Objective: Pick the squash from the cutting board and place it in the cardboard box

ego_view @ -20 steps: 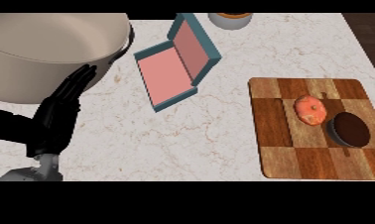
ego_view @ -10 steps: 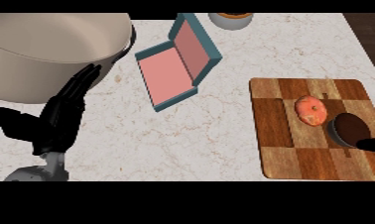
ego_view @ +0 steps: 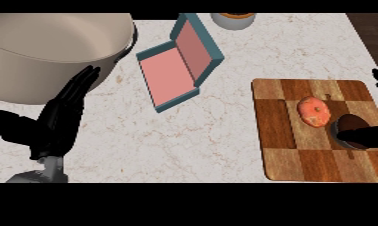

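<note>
Right hand (ego_view: 360,136), mostly cut off at right edge, fingers' state untellable, sits beside squash (ego_view: 315,111) on board (ego_view: 284,135); a nudge could roll it away.

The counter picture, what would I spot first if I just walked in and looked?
Probably the open box, teal outside and pink inside, lying near the middle of the counter. Next, the orange squash on the wooden cutting board at the right. A big pale pot fills the upper left, with the black left hand held open just in front of it.
</note>
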